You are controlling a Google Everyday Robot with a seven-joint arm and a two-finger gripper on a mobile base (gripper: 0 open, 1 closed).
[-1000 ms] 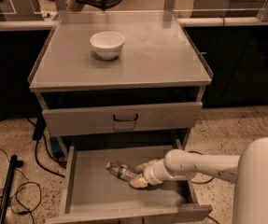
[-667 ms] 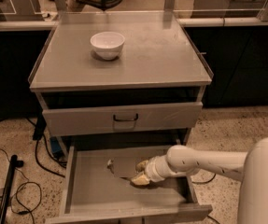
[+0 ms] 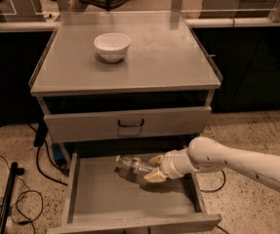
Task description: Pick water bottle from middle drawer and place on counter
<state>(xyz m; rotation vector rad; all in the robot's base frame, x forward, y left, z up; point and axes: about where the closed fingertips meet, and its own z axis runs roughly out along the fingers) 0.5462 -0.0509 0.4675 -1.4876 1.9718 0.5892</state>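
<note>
The water bottle (image 3: 131,165) is a small clear bottle with a white cap and a dark label band. It hangs tilted a little above the floor of the open middle drawer (image 3: 105,196), with its shadow beneath it. My gripper (image 3: 153,169) reaches in from the right and is shut on the bottle's base end, with the cap pointing left. The counter (image 3: 169,57) is the flat grey cabinet top above it.
A white round bowl (image 3: 111,46) stands on the counter's back left. A shut upper drawer front with a dark loop handle (image 3: 130,123) overhangs the open drawer. Black cables (image 3: 17,189) lie on the floor to the left. A dark-panelled bench (image 3: 247,21) runs behind.
The gripper has closed on the bottle and raised it off the drawer floor, moving slightly up and back.
</note>
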